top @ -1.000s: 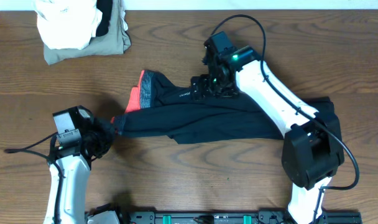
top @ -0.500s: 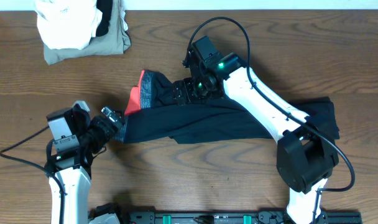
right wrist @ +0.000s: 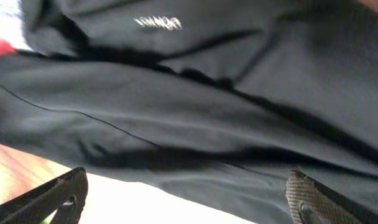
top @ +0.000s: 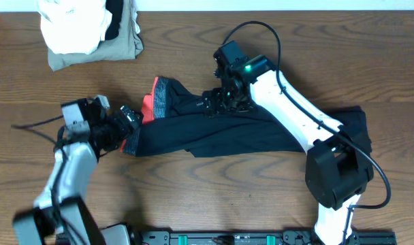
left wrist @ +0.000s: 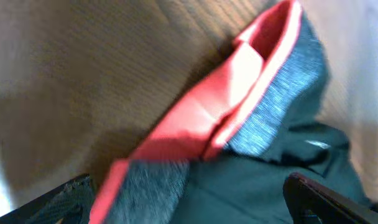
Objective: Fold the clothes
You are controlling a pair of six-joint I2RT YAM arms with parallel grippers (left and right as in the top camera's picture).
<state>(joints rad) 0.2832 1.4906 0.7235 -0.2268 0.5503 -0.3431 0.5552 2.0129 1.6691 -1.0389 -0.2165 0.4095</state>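
The clothes point(top: 220, 129) are one black garment lying in a long band across the table point(top: 193, 197). Its grey waistband point(top: 163, 99) with a red-orange edge points left. My left gripper point(top: 129, 121) is at the garment's left end, open. In the left wrist view its fingers point(left wrist: 326, 199) stand wide apart over the waistband point(left wrist: 270, 118). My right gripper point(top: 224, 102) hovers at the garment's upper edge, just right of the waistband. It is open too, and black fabric point(right wrist: 207, 106) fills the view between its fingers point(right wrist: 313, 199).
A white folded cloth point(top: 71, 27) lies on a grey garment point(top: 122, 47) at the back left corner. The right arm's dark elbow point(top: 340, 170) hangs over the garment's right end. A thin black cable point(top: 30, 126) trails left of the left arm.
The left gripper has opened, letting go of the garment's left corner, and moved up toward the waistband. The right gripper swung slightly left, then came back.
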